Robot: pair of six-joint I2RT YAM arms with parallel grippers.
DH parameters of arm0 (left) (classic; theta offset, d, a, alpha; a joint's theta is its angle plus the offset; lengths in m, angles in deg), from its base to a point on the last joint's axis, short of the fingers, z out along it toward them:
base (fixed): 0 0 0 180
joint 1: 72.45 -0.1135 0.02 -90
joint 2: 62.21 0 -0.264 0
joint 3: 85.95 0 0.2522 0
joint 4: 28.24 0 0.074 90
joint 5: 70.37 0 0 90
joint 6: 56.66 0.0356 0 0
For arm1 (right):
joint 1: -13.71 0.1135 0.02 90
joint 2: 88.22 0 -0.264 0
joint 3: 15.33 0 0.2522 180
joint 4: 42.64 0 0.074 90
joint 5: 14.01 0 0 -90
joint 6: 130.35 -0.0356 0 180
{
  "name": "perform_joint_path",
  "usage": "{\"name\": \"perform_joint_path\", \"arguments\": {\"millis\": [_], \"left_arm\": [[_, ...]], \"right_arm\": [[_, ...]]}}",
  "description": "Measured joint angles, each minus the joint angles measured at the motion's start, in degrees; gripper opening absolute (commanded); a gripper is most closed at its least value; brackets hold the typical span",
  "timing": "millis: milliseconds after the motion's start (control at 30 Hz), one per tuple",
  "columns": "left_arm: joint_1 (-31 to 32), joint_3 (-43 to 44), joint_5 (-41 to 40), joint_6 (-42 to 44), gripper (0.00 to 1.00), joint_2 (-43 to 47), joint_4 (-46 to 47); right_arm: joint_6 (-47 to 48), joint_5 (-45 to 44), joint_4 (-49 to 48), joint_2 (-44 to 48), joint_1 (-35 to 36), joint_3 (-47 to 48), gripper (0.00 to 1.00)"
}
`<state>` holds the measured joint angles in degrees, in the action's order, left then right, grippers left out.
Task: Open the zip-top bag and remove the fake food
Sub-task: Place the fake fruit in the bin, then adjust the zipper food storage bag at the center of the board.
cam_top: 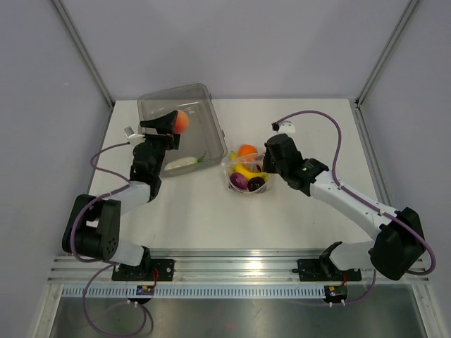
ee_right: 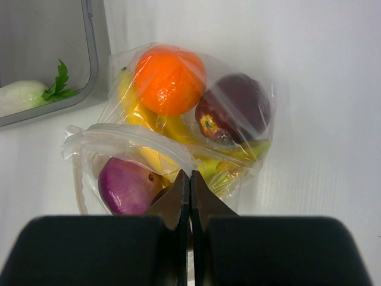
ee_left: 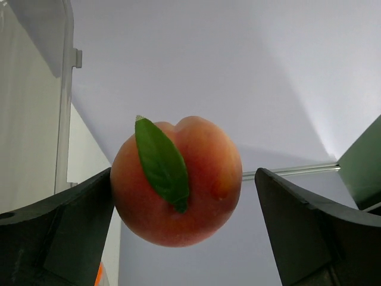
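The left gripper (ee_left: 183,179) has its fingers (ee_left: 71,226) spread wide. The peach (ee_left: 202,196) sits between them, its left side against one finger and a clear gap on its right, so nothing clamps it. In the top view this gripper hangs over the clear-grey tub (cam_top: 204,95), where a white radish (cam_top: 182,163) already lies on the floor.

The right gripper (ee_right: 190,179) has its fingers pressed fully together. Their tips meet at the near rim of the zip-top bag (ee_right: 119,140), where they appear to pinch a fold of film. The bag lies on the table (cam_top: 282,218) just beside the tub, its mouth gaping. An orange (ee_right: 169,80), a dark red apple (ee_right: 235,110), a banana bunch (ee_right: 143,116) and a purple piece (ee_right: 128,187) are inside.

The peach is the immediate risk. Resting on one finger only, it may roll off sideways instead of dropping straight. It could then hit the tub wall, or bounce off the hard floor onto the radish.

The second risk is the thin pinch on slick film. If it slips, the mouth sags shut or the bag shifts. The left arm's next reach would then push the bag along instead of entering it. Pulling the rim too hard could tip the round pieces out onto the table.
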<state>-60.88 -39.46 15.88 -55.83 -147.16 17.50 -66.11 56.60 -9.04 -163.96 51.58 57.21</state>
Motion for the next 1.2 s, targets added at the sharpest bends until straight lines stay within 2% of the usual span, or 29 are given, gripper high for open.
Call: {"name": "perform_joint_path", "arguments": {"millis": [200,333,467,700,867,1033,1200], "left_arm": [[0.00,8.31,-2.97,9.81,0.99,8.52,-25.55],[-0.09,12.09,-5.70,14.49,0.99,10.88,-36.83],[-0.42,16.00,-6.93,16.98,0.99,9.40,-46.40],[-0.31,16.63,-9.11,21.46,0.99,8.04,-53.05],[1.46,16.48,-12.11,26.56,0.99,12.28,-56.57],[7.50,15.17,-15.76,31.41,0.99,16.68,-56.78],[17.18,12.59,-18.64,35.89,0.99,18.08,-56.39]], "right_arm": [[-0.02,0.00,-0.02,0.39,0.00,-0.31,0.00],[-0.04,0.00,-0.04,0.39,0.00,-0.50,0.00],[-0.04,0.00,-0.04,0.39,0.00,-0.76,0.00],[-0.02,0.04,-0.11,0.39,0.00,-0.76,0.00],[-0.02,0.35,-0.20,0.39,0.00,-0.76,0.00],[0.02,0.55,-0.44,0.48,0.00,-0.98,0.00],[0.94,1.22,-1.53,2.16,0.00,-2.67,0.02]]}}
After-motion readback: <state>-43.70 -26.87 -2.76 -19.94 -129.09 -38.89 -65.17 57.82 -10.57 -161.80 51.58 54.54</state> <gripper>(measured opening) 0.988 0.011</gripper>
